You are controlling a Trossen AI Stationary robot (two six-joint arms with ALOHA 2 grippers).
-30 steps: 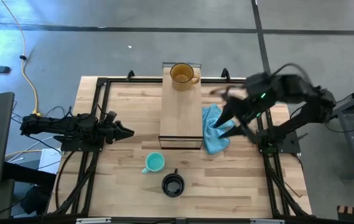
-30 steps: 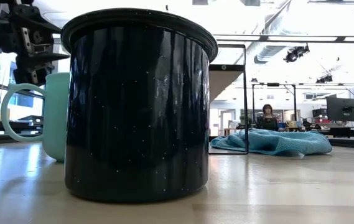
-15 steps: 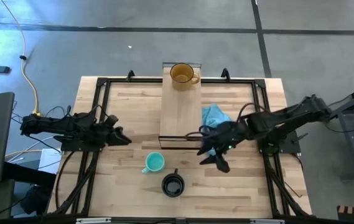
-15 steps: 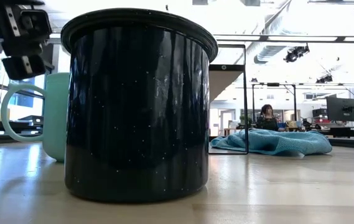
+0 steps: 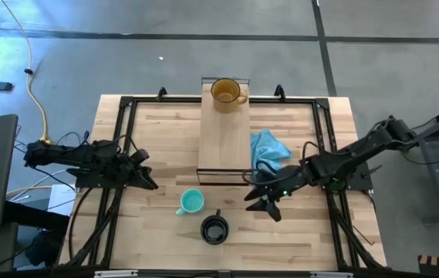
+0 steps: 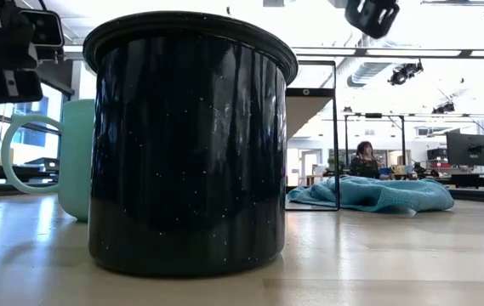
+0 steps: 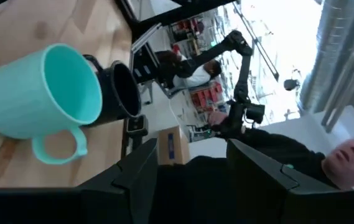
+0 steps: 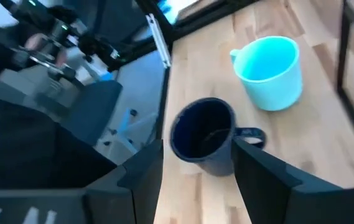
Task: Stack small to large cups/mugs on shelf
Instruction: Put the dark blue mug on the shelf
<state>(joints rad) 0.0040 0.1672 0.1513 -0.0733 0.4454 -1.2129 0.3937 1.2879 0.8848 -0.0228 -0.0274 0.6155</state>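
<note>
Mugs are sitting in three places: the amber glass mug [image 5: 227, 93] is standing at the 12 o'clock end of the shelf [image 5: 224, 139], while the teal mug [image 5: 190, 202] and the black mug [image 5: 214, 229] are resting on the table [image 5: 157, 232] toward 6 o'clock, just beside each other, the black one nearer the edge. The right gripper [image 5: 265, 202] is hovering at about 3 o'clock of the black mug, near it but apart, its fingers partly open with nothing between them. A blue cloth [image 5: 267, 149] is lying against the shelf's 3 o'clock side. The left gripper [image 5: 149, 171] is waiting at 9 o'clock of the shelf, fingers parted and holding nothing.
</note>
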